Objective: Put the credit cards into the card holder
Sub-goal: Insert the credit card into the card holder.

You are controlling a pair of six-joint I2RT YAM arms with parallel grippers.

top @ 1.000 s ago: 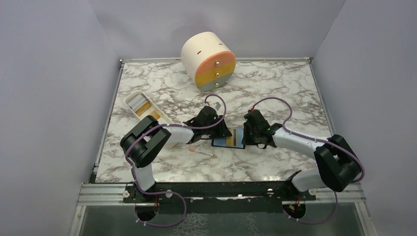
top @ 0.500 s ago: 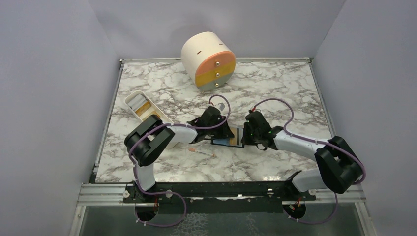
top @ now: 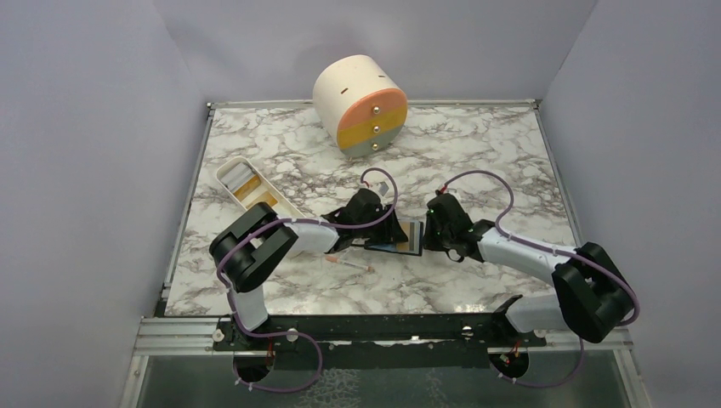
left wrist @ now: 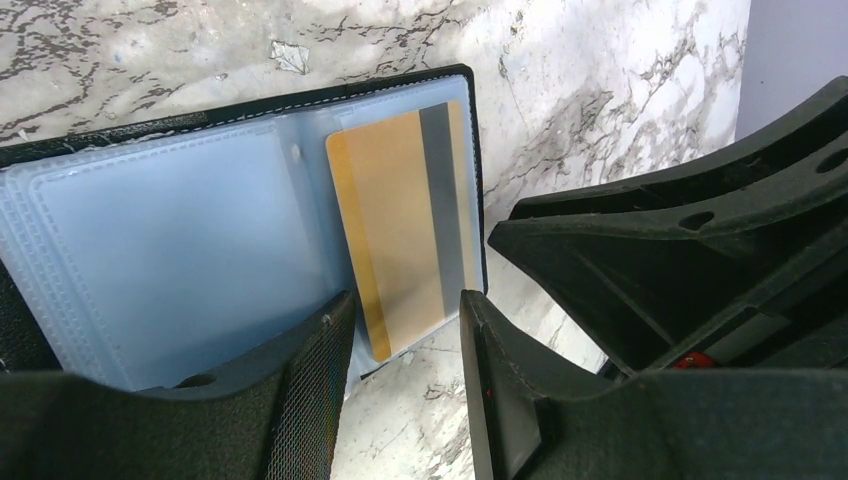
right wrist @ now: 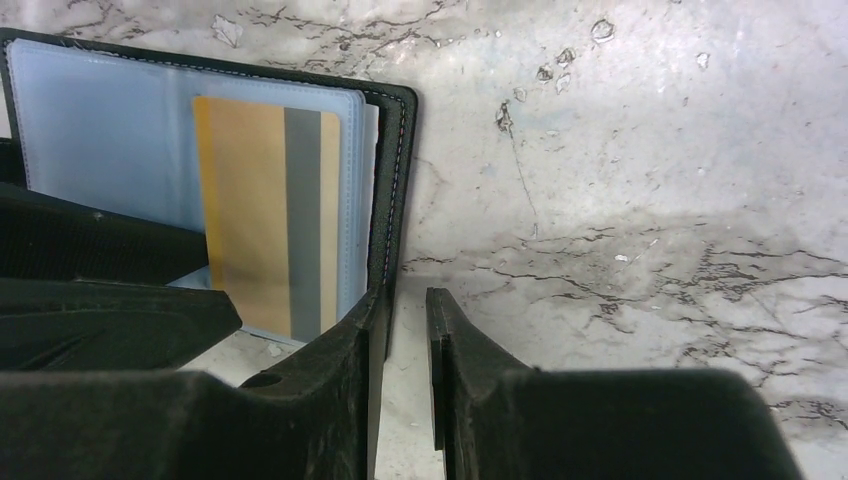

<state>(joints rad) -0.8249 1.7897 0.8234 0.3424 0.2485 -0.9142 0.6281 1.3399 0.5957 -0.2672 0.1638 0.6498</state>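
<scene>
Black bifold card holder with clear plastic sleeves lies open near the middle of the white marble table. An orange-yellow plastic card with a grey stripe rests on the sleeves at the right arm's side. The left gripper straddles the card's end at a narrow gap; whether it pinches the card is unclear. The right gripper, barely parted, sits at the holder's outer edge.

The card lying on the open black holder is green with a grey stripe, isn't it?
Not green: the card is orange-yellow, as the left wrist view shows. It does have a grey stripe and lies on the open black holder.
</scene>
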